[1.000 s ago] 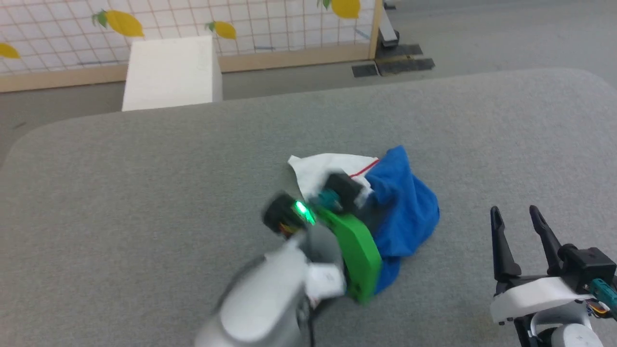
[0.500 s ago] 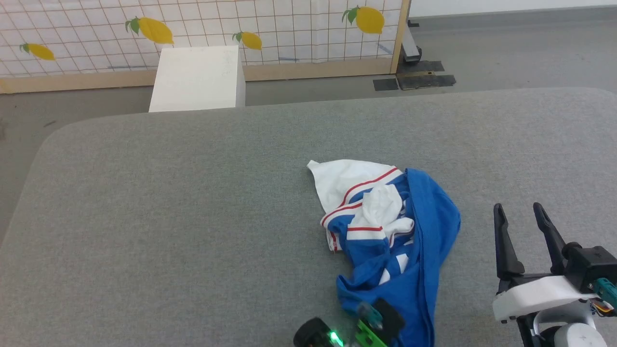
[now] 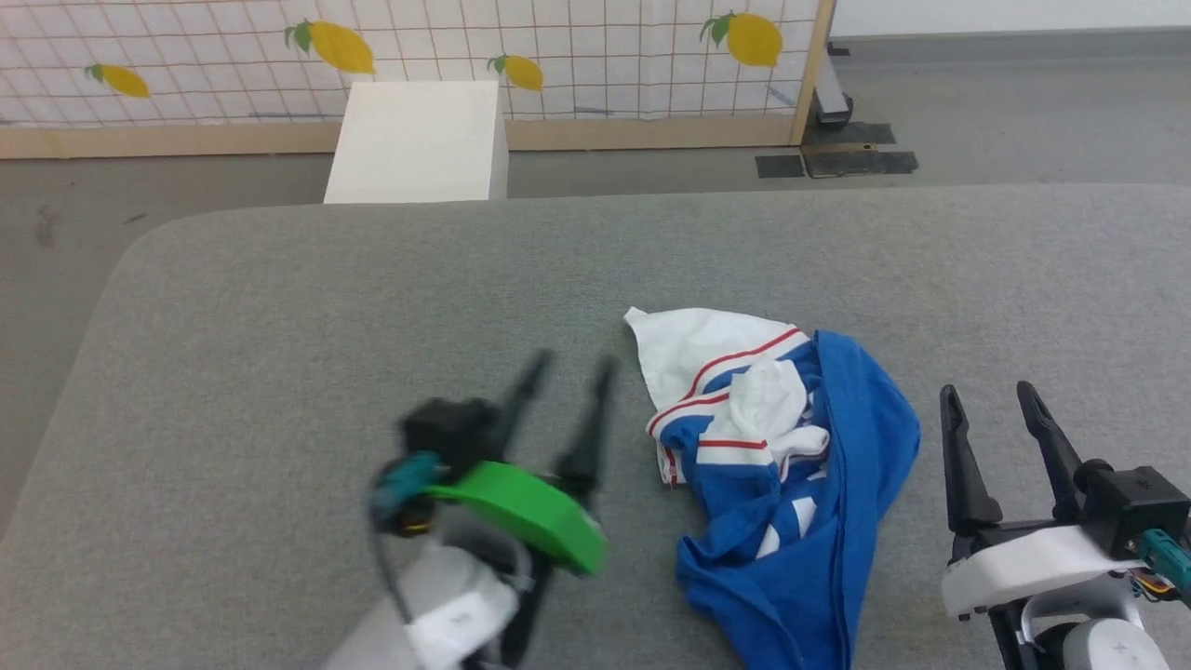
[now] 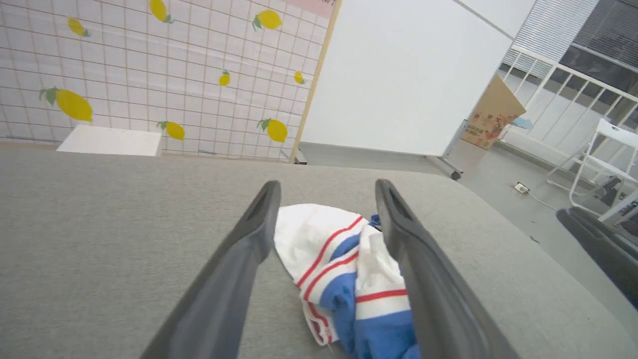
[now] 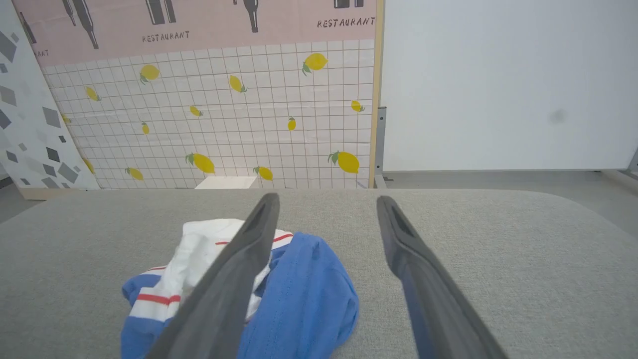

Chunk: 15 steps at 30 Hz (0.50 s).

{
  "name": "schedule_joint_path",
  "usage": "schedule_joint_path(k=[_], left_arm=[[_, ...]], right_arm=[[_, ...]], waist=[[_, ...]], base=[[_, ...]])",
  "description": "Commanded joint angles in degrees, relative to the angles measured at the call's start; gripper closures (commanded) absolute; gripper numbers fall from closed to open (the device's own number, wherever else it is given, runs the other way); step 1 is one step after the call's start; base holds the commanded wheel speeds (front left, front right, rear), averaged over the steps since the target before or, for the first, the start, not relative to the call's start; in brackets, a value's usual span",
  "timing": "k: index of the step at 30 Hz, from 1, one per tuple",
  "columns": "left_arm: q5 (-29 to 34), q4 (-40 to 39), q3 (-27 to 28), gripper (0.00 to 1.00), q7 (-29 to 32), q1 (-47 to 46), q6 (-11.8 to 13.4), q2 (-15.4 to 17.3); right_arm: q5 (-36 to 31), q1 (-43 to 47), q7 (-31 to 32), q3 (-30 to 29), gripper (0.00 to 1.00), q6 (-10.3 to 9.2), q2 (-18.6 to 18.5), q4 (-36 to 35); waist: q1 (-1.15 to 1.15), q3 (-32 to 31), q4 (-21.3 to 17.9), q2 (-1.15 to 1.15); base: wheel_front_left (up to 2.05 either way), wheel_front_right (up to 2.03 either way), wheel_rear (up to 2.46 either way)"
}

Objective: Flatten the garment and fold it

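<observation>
1. In the head view, the garment [image 3: 786, 465] is seen crumpled in a heap on the grey tabletop [image 3: 279, 326], right of centre. White sleeve cloth with red stripes is turned toward the far left of the heap, and blue cloth runs along its right side and near end. The left tool [image 3: 573, 365], blurred, is held just left of the heap, its two fingers spread with nothing pinched between them. The right tool [image 3: 986, 391] is seen to the heap's right, near it but apart, its fingers likewise spread and empty. Beyond the tabletop's far edge, a white box [image 3: 419, 140] is seen on the floor [image 3: 1023, 102] before a lemon-patterned panel [image 3: 186, 56].
2. In the left wrist view, the left tool [image 4: 327, 185] is shown spread wide. The garment [image 4: 344, 264] is seen on the tabletop [image 4: 99, 224] between and beyond the fingers. No cloth is gripped, and neither finger touches the cloth.
3. In the right wrist view, the right tool [image 5: 327, 198] is shown spread, with bare tabletop [image 5: 498, 249] and part of the blue cloth in view between its fingers. The garment [image 5: 309, 299] is seen at the lower left, partly hidden behind one finger.
</observation>
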Motion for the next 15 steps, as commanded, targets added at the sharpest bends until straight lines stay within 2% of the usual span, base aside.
schedule_joint_path(k=[1, 4, 6, 10, 15], left_arm=[[0.42, -0.40, 2.52, 0.00, -1.12, 1.82, 1.78, 1.08], [2.41, -2.40, 9.28, 0.00, -2.02, 4.78, 5.02, 2.52], [5.03, -5.63, 14.75, 0.00, -2.08, 7.50, 5.83, 2.64], [10.97, -9.89, 22.54, 0.00, -2.11, 13.87, 4.08, 2.36], [15.78, -11.68, 29.14, 0.00, -2.12, 19.15, 0.16, -0.14]], right_arm=[[-0.51, 0.58, 0.25, 0.27, 0.00, -0.08, 0.03, -0.26], [-0.65, 0.59, 0.59, 0.81, 0.00, -0.08, 0.03, -0.41], [-0.80, 0.59, 0.83, 1.29, 0.00, -0.08, 0.03, -0.58], [-1.41, 0.27, 1.77, 2.82, 0.00, -0.08, 0.03, -0.96], [-1.89, -1.20, 6.05, 7.37, 0.00, -0.08, 0.03, -0.71]], waist=[[0.00, -0.25, 0.42, 0.33], [0.00, -0.47, 0.79, 0.33], [0.00, -0.52, 1.04, 0.33], [0.00, -0.62, 1.57, 0.33], [0.00, -0.03, 2.78, 0.33]], base=[[0.00, 0.00, 0.00], [0.00, 0.00, 0.00], [0.00, 0.00, 0.00], [0.00, 0.00, 0.00], [0.00, 0.00, 0.00]])
